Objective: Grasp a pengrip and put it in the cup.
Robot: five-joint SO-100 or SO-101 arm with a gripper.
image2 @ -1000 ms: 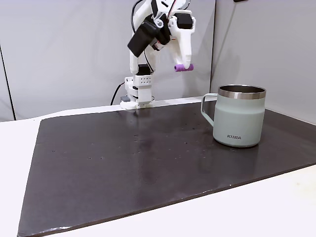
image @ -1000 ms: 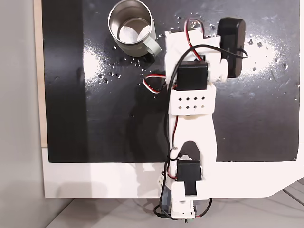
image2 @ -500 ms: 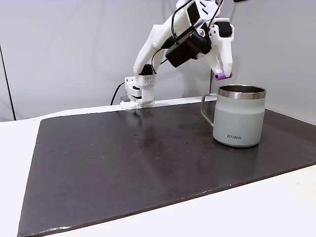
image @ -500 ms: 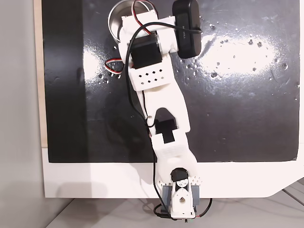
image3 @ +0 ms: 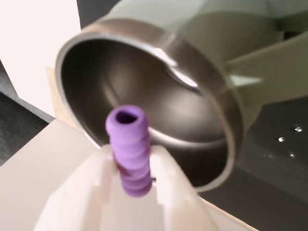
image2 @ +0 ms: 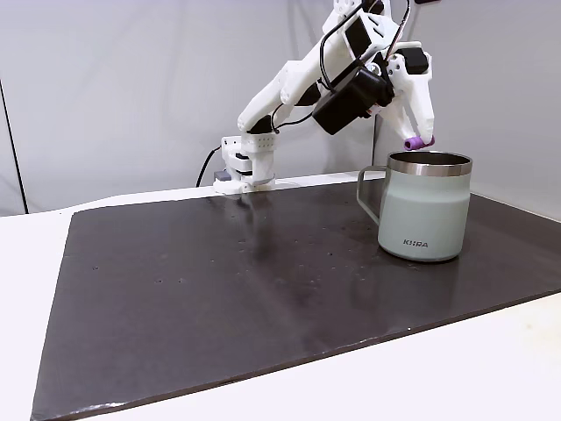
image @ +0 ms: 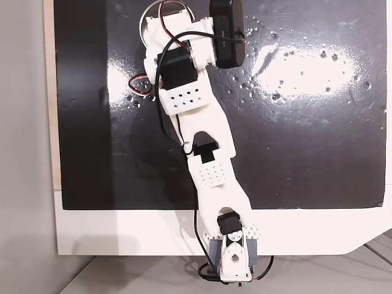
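Note:
My gripper (image2: 419, 139) is shut on the pengrip (image2: 418, 142), a small light-purple ribbed tube held crosswise at the fingertips. It hangs just above the far-left rim of the cup (image2: 425, 210), a steel mug with a pale grey-green outside and handle. The wrist view looks along the pengrip (image3: 129, 151), pinched between two white fingers (image3: 166, 180), into the cup's (image3: 96, 72) shiny inside; its handle (image3: 269, 72) points right. Seen from above, the arm covers most of the cup (image: 146, 21).
The cup stands on a glossy black mat (image2: 219, 289) laid over a white table (image2: 456, 368). The arm's base (image2: 245, 167) sits at the mat's far edge. A black camera (image: 225, 33) rides on the wrist. A grey wall stands behind.
The arm has swung and reached out toward the cup. The pengrip went from high up beside the cup's handle to just above its rim. The grip stayed shut.

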